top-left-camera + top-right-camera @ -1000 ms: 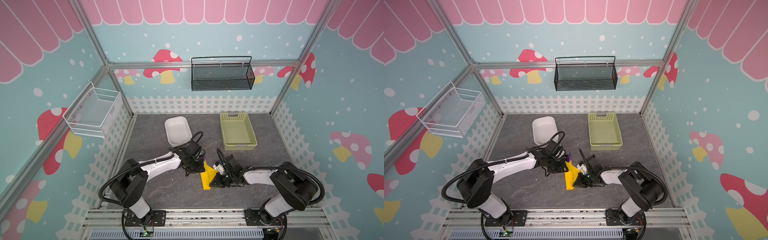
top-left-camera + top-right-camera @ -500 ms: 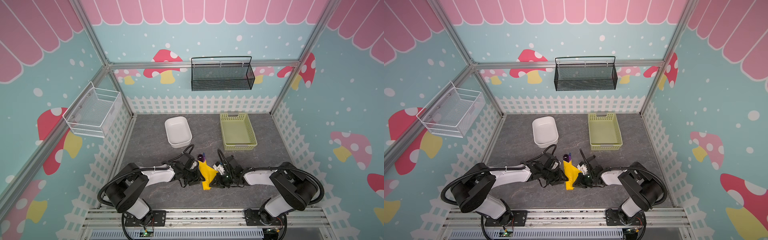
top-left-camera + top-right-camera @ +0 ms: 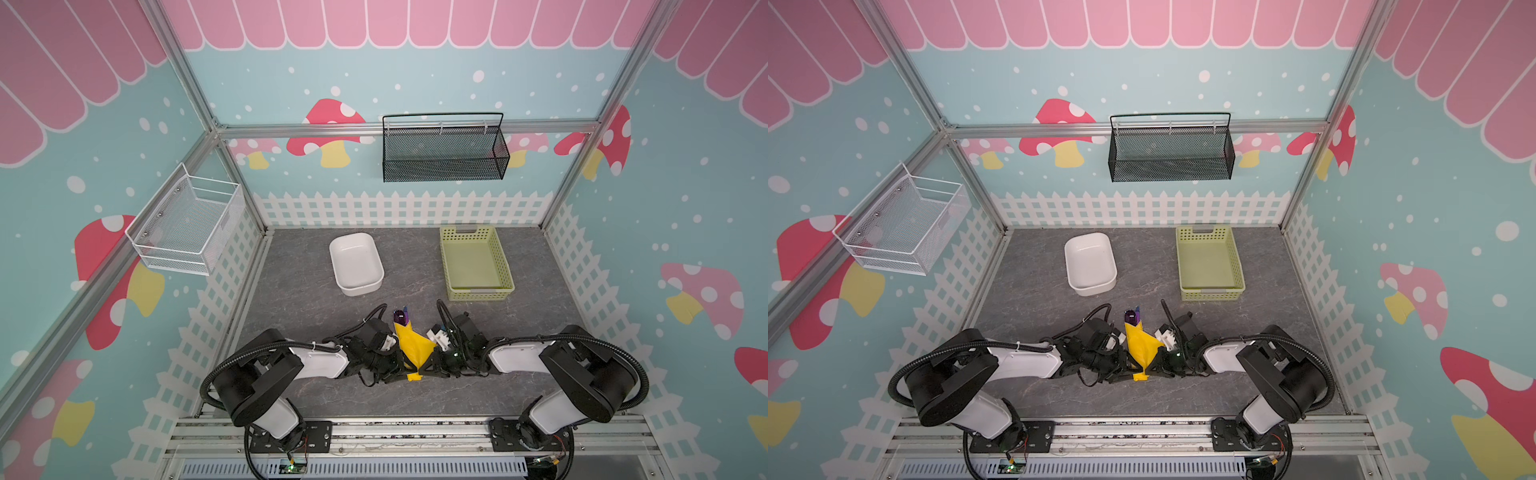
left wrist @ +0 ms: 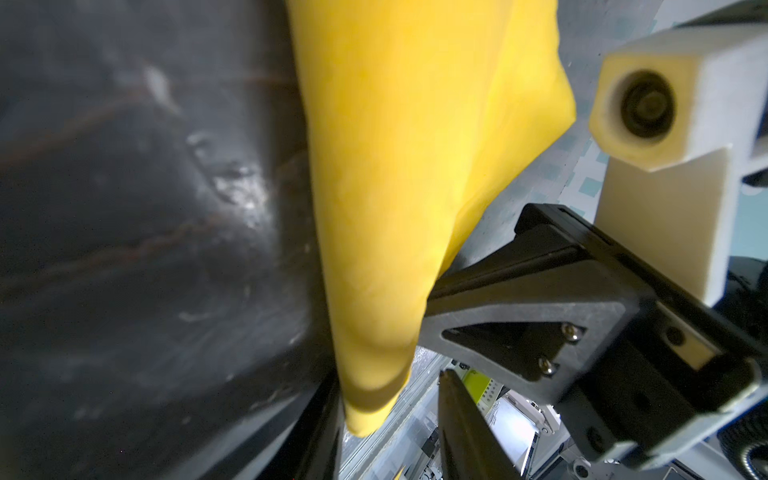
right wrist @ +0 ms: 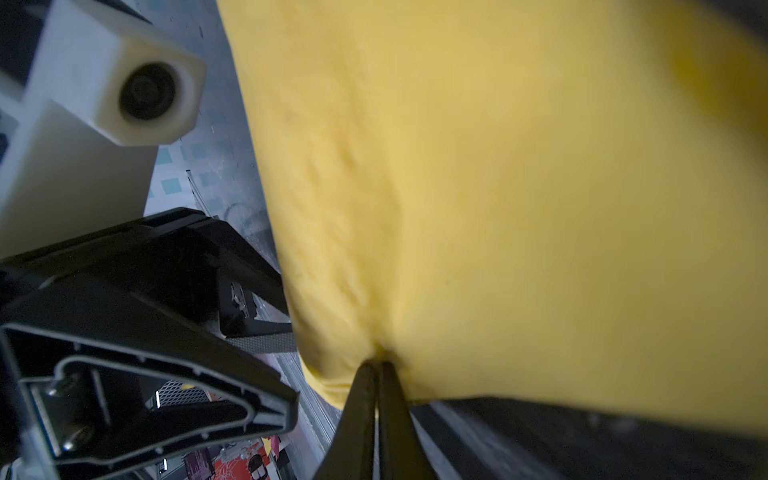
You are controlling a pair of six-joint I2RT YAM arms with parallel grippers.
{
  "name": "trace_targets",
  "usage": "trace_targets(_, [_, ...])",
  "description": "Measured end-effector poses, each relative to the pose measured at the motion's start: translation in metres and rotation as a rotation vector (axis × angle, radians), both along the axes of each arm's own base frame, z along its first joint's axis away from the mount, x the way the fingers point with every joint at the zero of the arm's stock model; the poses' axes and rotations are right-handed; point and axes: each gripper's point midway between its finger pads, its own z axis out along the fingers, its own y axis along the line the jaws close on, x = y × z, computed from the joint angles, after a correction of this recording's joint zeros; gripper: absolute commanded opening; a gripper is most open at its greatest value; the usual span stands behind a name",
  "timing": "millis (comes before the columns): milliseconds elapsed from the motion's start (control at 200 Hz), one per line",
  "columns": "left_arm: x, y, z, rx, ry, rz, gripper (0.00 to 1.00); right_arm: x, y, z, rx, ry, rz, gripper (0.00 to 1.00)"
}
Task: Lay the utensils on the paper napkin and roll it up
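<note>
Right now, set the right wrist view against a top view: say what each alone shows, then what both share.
Only the right wrist view shows the right gripper shut, pinching the paper napkin. Only a top view shows purple utensils poking from the napkin's far end, the white tub and the green basket. Both show the yellow napkin and the grey table.

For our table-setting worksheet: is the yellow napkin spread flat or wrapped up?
Wrapped: the napkin is a bunched bundle, with purple utensils poking from its far end.
</note>
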Motion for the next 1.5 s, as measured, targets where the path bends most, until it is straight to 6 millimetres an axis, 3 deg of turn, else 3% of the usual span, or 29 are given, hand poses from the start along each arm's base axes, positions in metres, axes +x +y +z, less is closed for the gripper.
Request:
trace_targets(485, [-0.002,0.004,-0.007,0.029,0.037,0.027,0.09,-0.001,0.000,0.000,0.006,0.001,0.004,0.09])
trace_targets(710, [-0.001,0.003,-0.005,0.034,0.031,0.024,0.00,-0.003,0.000,0.004,0.019,0.006,0.003,0.23])
trace_targets(961, [0.001,0.004,0.000,0.031,0.017,0.032,0.00,-0.007,0.002,0.010,0.052,0.027,-0.003,0.36])
trace_targets(1396, [0.009,-0.001,0.009,-0.037,0.008,0.082,0.00,-0.011,0.007,0.014,0.122,0.077,-0.028,0.42])
trace_targets(1501, [0.010,-0.001,0.010,-0.044,0.007,0.086,0.00,-0.011,0.007,0.015,0.132,0.086,-0.042,0.47])
